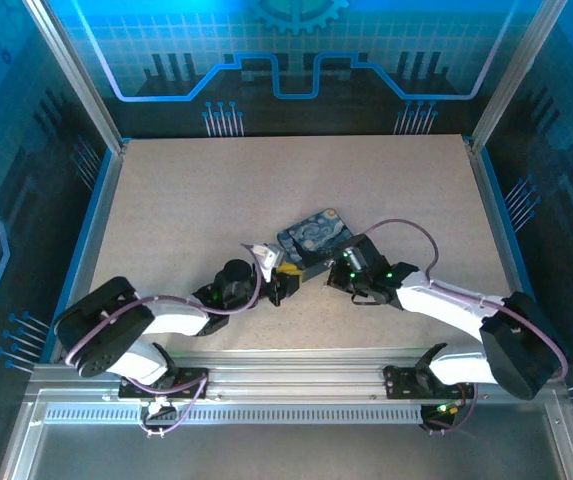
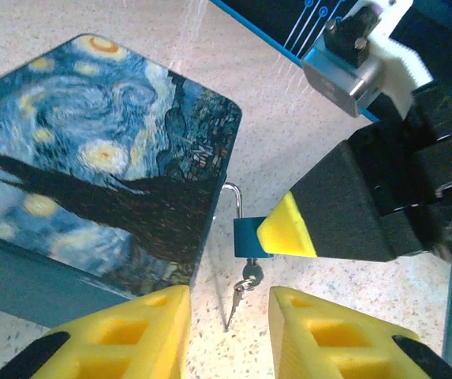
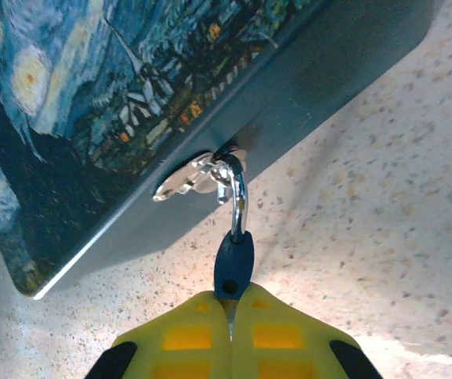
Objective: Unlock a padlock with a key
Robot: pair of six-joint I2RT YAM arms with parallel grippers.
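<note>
Alignment is what this step asks for: the left gripper (image 2: 229, 294) is released, its yellow fingers parted with nothing between them, and the key (image 2: 234, 304) lies just ahead of its tips, in line with the gap. To do it well, I would ease that gripper forward so both pads close squarely on the key, then turn gently, since a skewed pinch would likely flick so small a thing away. The right gripper (image 3: 231, 304) is clenched on the padlock (image 3: 233, 264), which juts straight out ahead of its fingertips, and that hold needs to be firm so the body does not swing in the turn. The padlock is small, its body dark blue in these views, its thin silvery shackle (image 3: 240, 201) apparently open and threaded through the hasp (image 3: 186, 181) on the side of the night-sky box (image 3: 68, 95). The key is a slim dark sliver with a ringed head just beside the body's end away from the shackle — whether it sits in the keyhole I cannot tell
</note>
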